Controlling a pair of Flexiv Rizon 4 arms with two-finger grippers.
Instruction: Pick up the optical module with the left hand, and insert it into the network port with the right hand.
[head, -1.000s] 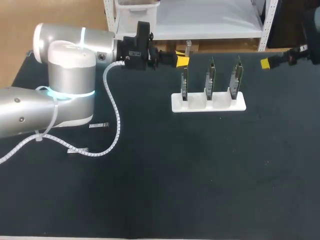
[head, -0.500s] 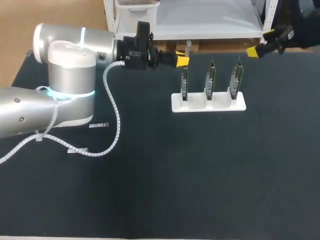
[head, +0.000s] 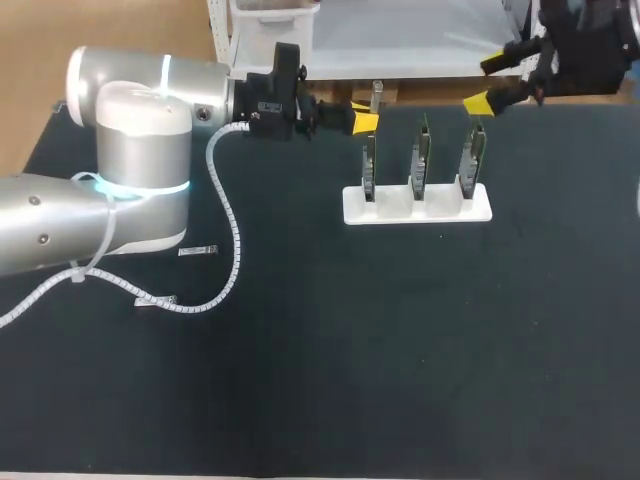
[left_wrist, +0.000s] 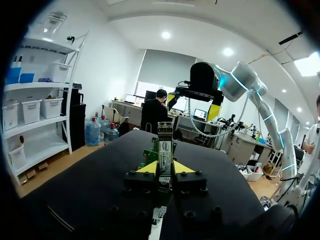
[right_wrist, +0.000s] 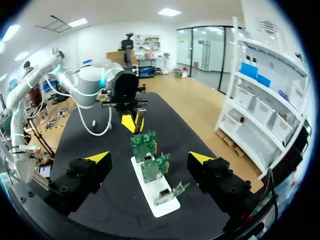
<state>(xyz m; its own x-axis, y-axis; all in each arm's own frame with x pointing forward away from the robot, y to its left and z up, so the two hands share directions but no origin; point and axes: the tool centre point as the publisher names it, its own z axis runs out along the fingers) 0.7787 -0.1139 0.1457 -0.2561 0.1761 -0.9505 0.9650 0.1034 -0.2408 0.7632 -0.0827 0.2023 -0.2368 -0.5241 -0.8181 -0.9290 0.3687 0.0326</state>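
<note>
The optical module (left_wrist: 165, 145) was clamped upright between the fingers of my left gripper (left_wrist: 165, 167), its upper end standing clear above the yellow tips. I noted that gripper just beyond one end of the white stand (head: 417, 208), close beside the nearest of the three circuit boards (head: 422, 155) set upright in it. My right gripper (head: 487, 83) hung with its fingers wide apart, near the stand's other end, over the far edge of the table (head: 400, 350). From the right wrist, the stand and boards lay ahead of and below the parted fingers, the held module beyond them.
</note>
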